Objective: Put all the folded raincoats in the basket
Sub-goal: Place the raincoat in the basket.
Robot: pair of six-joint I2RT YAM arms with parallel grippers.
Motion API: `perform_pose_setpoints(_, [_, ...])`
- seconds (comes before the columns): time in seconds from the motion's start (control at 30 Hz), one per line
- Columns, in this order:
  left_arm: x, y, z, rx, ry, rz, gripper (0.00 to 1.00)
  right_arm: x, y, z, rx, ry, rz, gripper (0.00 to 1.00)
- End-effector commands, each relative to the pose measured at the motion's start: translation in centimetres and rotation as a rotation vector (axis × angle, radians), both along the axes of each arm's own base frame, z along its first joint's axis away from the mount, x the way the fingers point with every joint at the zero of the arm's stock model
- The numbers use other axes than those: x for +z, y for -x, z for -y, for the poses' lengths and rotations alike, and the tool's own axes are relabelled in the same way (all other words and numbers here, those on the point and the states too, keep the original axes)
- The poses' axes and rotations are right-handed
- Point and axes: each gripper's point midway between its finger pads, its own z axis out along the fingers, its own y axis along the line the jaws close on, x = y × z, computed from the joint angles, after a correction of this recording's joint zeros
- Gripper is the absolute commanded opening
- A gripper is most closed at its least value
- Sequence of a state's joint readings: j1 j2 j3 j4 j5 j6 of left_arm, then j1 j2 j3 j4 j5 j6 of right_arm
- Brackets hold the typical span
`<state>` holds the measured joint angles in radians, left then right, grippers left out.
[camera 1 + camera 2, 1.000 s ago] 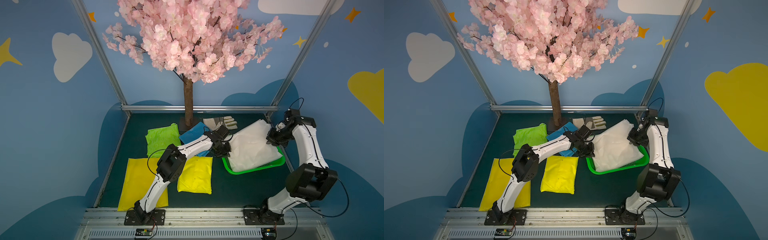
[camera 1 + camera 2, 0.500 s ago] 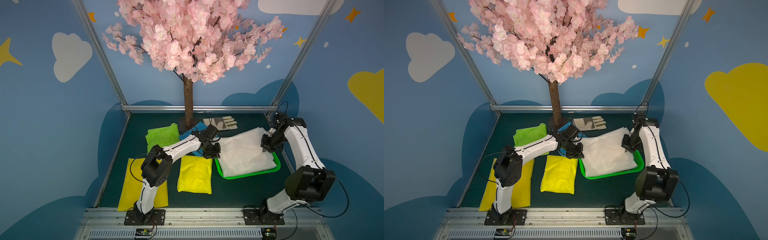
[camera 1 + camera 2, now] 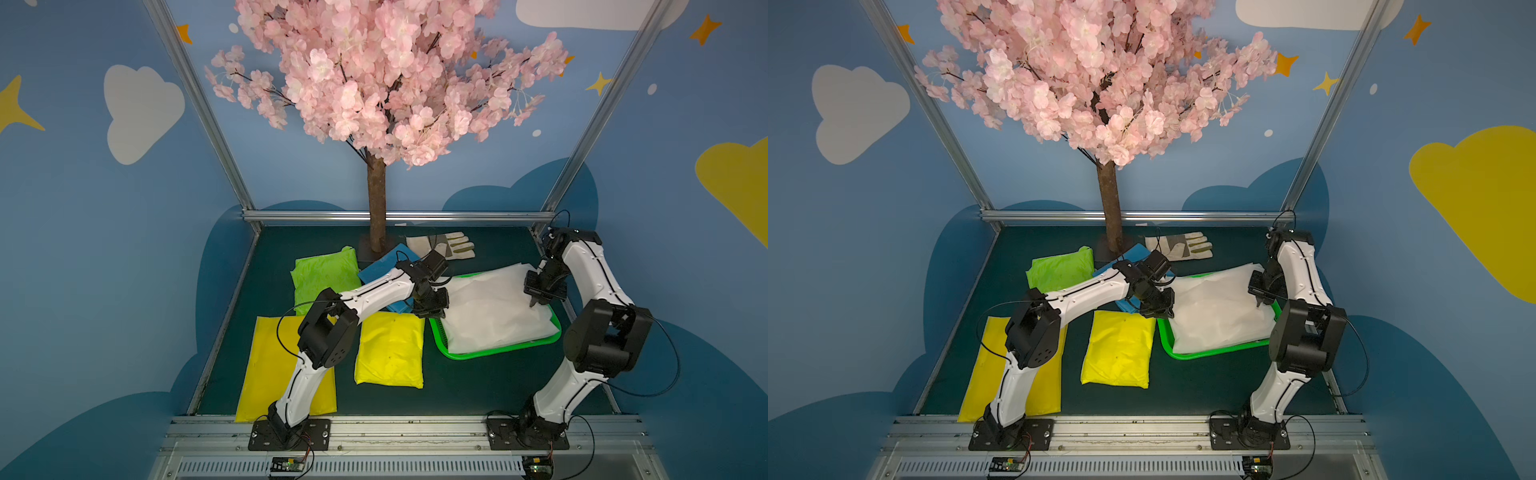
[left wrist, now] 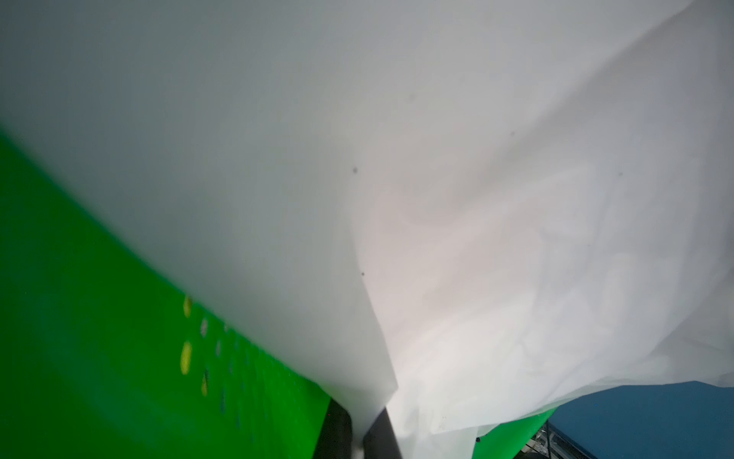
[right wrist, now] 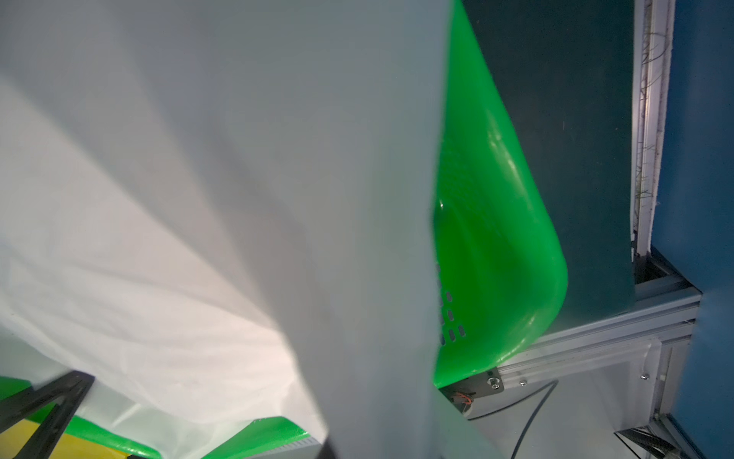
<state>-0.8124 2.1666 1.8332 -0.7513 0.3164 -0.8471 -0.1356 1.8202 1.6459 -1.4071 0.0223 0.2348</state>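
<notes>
folded raincoat (image 3: 494, 311), white, translucent, creased, across basket (image 3: 494, 354)

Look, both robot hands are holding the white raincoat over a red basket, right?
No, the basket is bright green, not red; both top views show it. The rest is right: the left hand and the right hand are shut on the white raincoat, holding it over the basket.
</notes>
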Motion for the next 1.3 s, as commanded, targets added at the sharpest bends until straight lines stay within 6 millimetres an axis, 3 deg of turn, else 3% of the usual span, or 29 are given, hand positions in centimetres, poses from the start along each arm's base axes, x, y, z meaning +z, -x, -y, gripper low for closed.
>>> perform_pose_setpoints(0.0, [-0.7, 0.6, -0.4, -0.021, -0.059, -0.004, 0.06, -0.5, 0.0, 0.1, 0.009, 0.021, -0.033, 0.0])
perform_pose_setpoints(0.4, [-1.7, 0.8, -0.7, -0.029, -0.115, 0.006, 0.04, -3.5, 0.1, -0.2, 0.044, 0.118, -0.118, 0.03])
perform_pose_setpoints(0.9, [-3.7, 0.2, -1.0, -0.001, -0.173, 0.012, 0.05, -6.7, -1.1, -0.5, 0.065, 0.137, -0.06, 0.04])
perform_pose_setpoints(1.27, [-2.6, 0.8, -1.6, -0.018, -0.186, 0.019, 0.06, -8.1, -0.5, -0.9, 0.084, 0.132, -0.091, 0.12])
